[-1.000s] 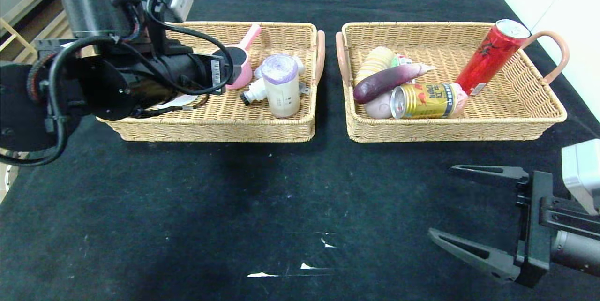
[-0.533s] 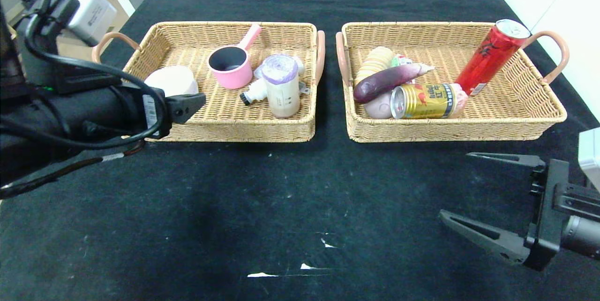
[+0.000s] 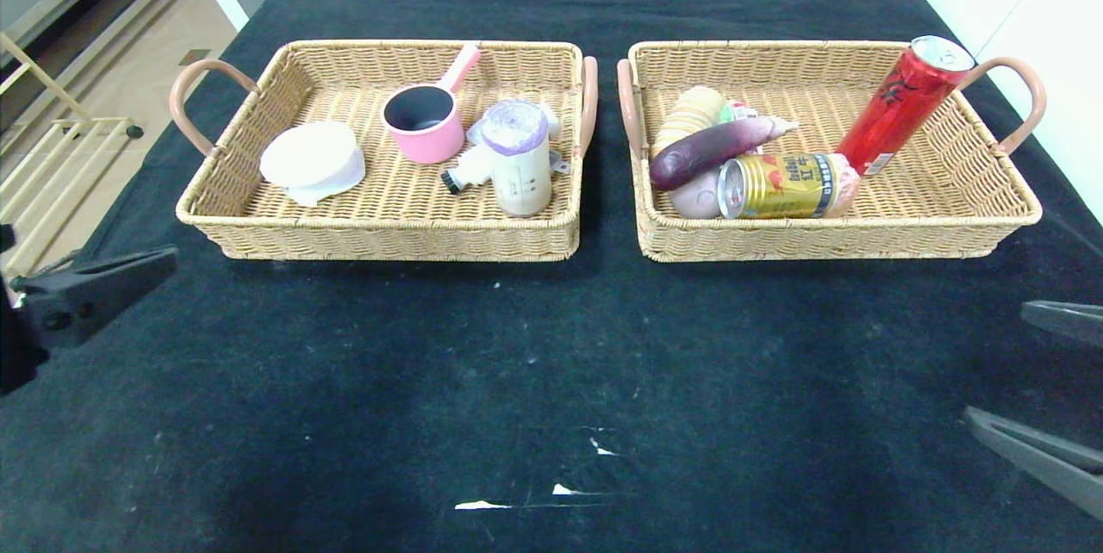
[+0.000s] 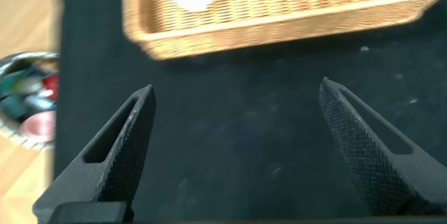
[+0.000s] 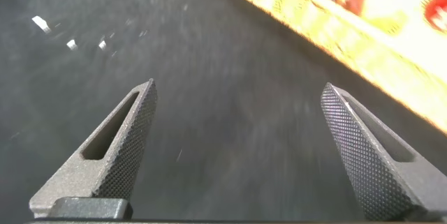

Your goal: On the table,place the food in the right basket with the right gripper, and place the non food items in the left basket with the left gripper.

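With no item left on the table (image 3: pixel 551 381), both baskets lie ahead of the wide-open, empty left gripper (image 4: pixel 237 147) and right gripper (image 5: pixel 241 147), each nearest its own

Desk (image 3: pixel 551 346): matt black cloth, slightly napped, flecked with white specks.
Left basket (image 3: pixel 388 239) and right basket (image 3: pixel 827 239): tan woven wicker, ribbed and rough; smooth salmon-pink loop handles.
Red can (image 3: pixel 900 105): glossy metal, silver rim.
Gold can (image 3: pixel 780 185): shiny printed metal.
Eggplant (image 3: pixel 711 150): smooth, glossy purple skin.
Potato (image 3: pixel 696 195): pale, matt skin.
Saucepan (image 3: pixel 422 118): smooth pink plastic-looking shell, dark inside.
Roll (image 3: pixel 517 158): beige, matt, with thin crinkled purple film on top.
Left gripper (image 4: pixel 237 154) and right gripper (image 5: pixel 241 154): matt black jaws, inner faces finely knurled.
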You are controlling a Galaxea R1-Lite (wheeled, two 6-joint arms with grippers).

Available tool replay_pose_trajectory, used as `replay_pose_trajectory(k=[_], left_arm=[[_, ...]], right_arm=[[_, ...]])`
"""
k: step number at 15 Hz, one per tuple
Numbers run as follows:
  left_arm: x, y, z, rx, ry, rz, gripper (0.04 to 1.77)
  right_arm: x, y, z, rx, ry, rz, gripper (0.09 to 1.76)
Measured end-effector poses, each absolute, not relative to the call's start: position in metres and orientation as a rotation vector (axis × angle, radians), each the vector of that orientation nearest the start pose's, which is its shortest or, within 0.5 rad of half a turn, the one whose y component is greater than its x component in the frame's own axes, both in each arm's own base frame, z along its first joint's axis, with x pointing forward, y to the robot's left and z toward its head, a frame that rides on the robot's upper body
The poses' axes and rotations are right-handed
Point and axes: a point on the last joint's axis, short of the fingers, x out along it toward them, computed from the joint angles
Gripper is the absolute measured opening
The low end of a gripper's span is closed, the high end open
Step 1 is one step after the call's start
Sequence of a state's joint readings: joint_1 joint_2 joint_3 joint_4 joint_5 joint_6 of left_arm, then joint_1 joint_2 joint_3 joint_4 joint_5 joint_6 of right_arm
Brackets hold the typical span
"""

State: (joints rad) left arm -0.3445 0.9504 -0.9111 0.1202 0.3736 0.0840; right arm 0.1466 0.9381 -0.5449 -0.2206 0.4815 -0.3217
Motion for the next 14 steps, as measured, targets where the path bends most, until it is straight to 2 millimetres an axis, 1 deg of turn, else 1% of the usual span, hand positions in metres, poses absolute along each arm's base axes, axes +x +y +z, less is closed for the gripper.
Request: replay_pose_trajectory(k=[2, 4, 7, 8, 10, 11, 14], left_arm=[[0.071, -0.013, 0.298, 0.126, 0.128, 0.047, 1.69], [0.037, -0.002, 0.295, 0.111, 0.109, 0.044, 1.7], [-0.011, 0.003, 0.295, 0.101, 0.048, 0.022, 1.7], [-0.021, 0.003, 0.295, 0.097, 0.018, -0.013, 1.7], [-0.044, 0.002, 0.293, 0.095, -0.05, -0.061, 1.7], [-0.051, 0.001, 0.29, 0.095, -0.051, -0.056, 1.7], [-0.07, -0.002, 0.281, 0.095, -0.057, -0.065, 1.7]], right_arm=[[0.077, 0.018, 0.233, -0.269, 0.093, 0.591, 1.71], [0.046, 0.013, 0.235, -0.262, 0.078, 0.522, 1.71], [0.003, 0.008, 0.227, -0.259, 0.069, 0.421, 1.71], [-0.009, 0.007, 0.223, -0.261, 0.061, 0.379, 1.71], [-0.029, 0.005, 0.21, -0.262, 0.058, 0.33, 1.71], [-0.037, 0.005, 0.203, -0.261, 0.056, 0.319, 1.71], [-0.05, 0.005, 0.194, -0.265, 0.021, 0.302, 1.71]])
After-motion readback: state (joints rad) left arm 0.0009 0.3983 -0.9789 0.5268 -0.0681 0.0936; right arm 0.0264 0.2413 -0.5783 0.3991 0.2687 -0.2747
